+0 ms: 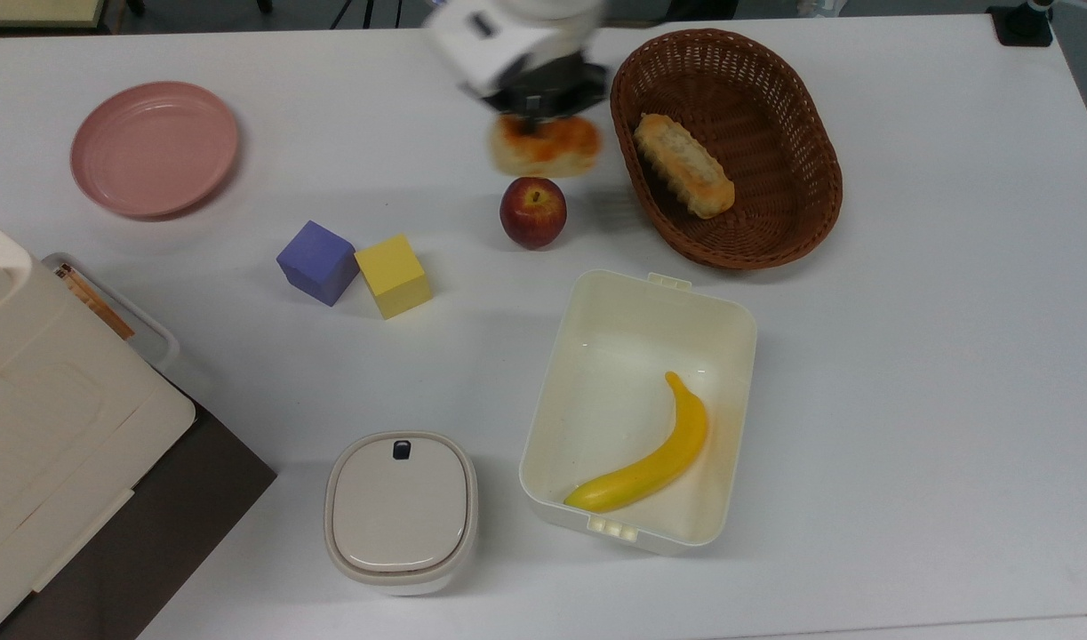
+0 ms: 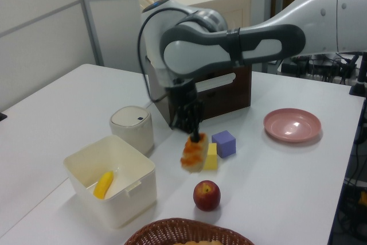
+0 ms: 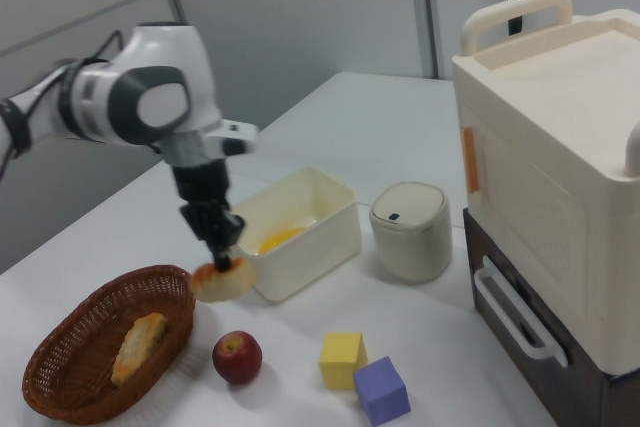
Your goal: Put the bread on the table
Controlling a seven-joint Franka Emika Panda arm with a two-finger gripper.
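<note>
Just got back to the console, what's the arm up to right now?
The gripper is shut on the bread and holds it in the air, outside the wicker basket, above the white table near the red apple. It has not been set down yet. The longer, paler loaf lies in the basket. The banana lies in the open cream tub.
</note>
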